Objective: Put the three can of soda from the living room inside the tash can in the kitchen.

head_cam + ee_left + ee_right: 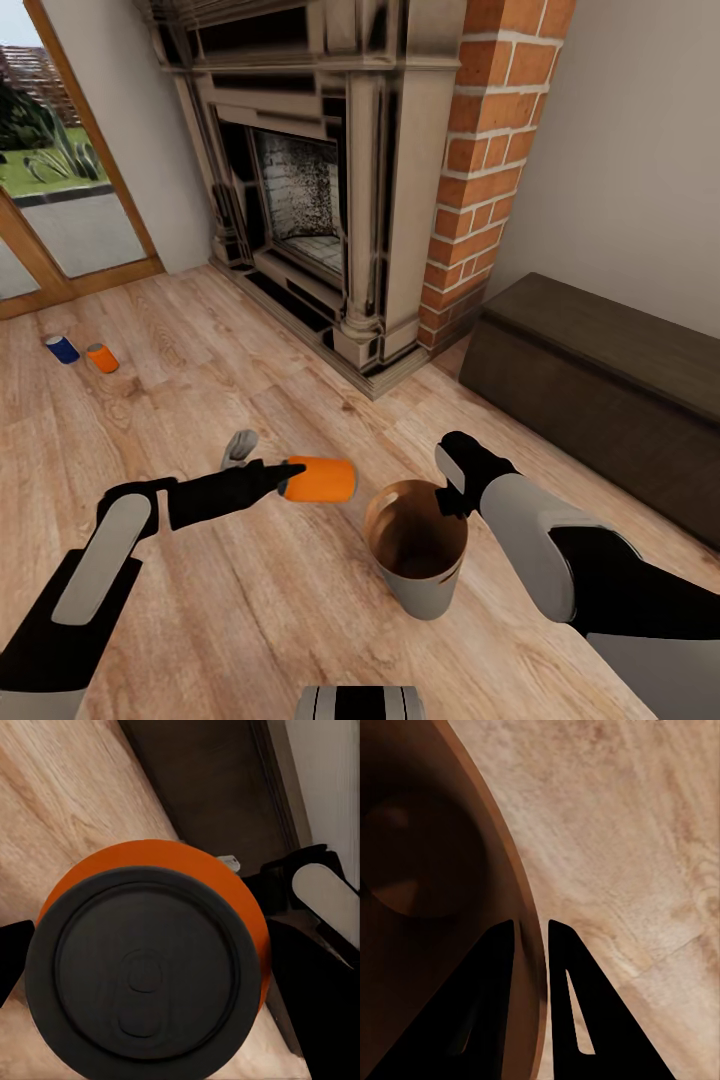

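My left gripper (290,478) is shut on an orange soda can (322,479), held on its side in the air just left of the trash can (415,585). The can's dark lid (142,979) faces the left wrist camera. My right gripper (531,937) is shut on the trash can's brown rim (514,881), one finger inside and one outside, holding the bin above the floor. A blue can (62,349) and a second orange can (102,358) lie on the wood floor at the far left, near the glass doors.
The ornate fireplace (320,170) and red brick column (490,150) stand ahead. A long dark bench (600,390) runs along the right wall. Wood-framed glass doors (50,190) are at the far left. Open wood floor lies between me and the two cans.
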